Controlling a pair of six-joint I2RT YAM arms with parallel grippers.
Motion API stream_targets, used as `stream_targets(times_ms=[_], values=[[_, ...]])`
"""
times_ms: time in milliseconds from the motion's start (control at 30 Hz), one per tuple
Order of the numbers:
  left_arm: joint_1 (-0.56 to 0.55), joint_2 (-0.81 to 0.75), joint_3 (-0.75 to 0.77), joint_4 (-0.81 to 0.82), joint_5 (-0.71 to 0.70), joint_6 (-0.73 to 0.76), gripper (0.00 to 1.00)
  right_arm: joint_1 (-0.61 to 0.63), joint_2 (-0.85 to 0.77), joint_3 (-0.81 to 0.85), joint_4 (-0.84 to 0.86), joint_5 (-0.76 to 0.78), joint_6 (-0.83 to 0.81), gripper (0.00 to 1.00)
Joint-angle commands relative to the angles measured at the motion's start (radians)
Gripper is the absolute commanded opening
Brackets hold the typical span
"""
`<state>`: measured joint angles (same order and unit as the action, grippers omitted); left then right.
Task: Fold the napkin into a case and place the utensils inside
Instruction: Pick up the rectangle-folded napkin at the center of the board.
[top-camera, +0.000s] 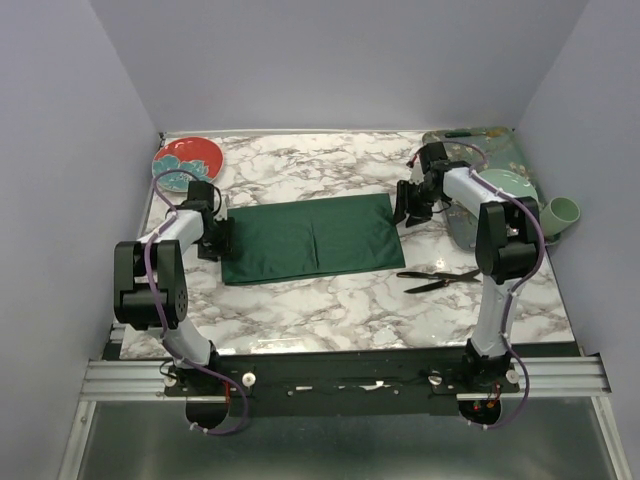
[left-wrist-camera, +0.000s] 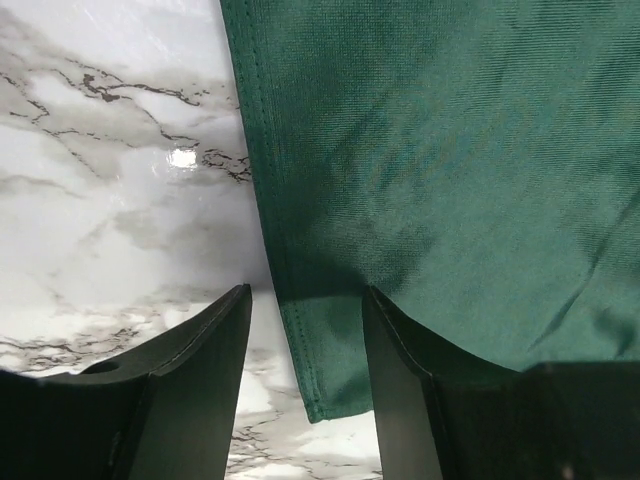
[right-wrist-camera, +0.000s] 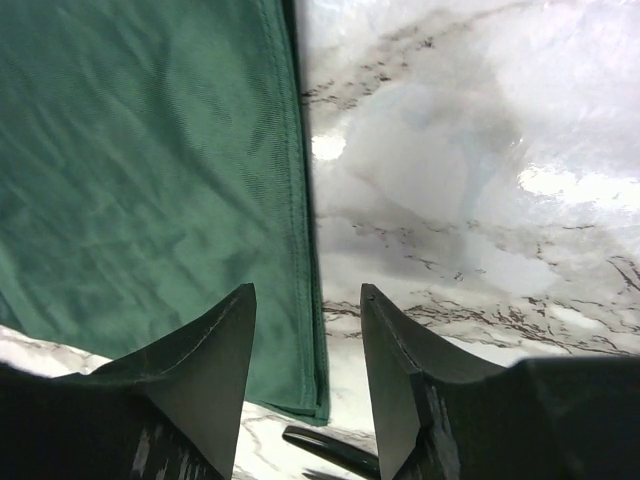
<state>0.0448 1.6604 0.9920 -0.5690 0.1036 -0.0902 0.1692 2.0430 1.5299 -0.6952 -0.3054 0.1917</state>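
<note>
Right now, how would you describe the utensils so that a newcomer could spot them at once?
On the marble table, find the green napkin in the middle. Just off its near right corner lie the utensils: two slim, black, pointed pieces crossed on bare marble, unlike the pale green mug farther right.

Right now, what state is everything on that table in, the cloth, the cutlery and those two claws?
napkin: folded in half, a wide rectangle, not yet a narrow case.
utensils: lying on the marble table right of the napkin, outside it.
left gripper: open, straddling the napkin's left edge.
right gripper: open, straddling the napkin's right edge.
red plate: flat in the far left corner.
</note>
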Motion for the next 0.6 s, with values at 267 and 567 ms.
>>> stream_targets(times_ms=[267,567], values=[[-0.042,0.093,0.073,0.020,-0.001,0.027,0.51,0.006,0.072,0.065,-0.084,0.034,-0.020,0.49],[-0.042,0.147,0.085,-0.005,-0.004,0.047,0.17,0.006,0.080,0.076,-0.093,-0.012,-0.014,0.47]])
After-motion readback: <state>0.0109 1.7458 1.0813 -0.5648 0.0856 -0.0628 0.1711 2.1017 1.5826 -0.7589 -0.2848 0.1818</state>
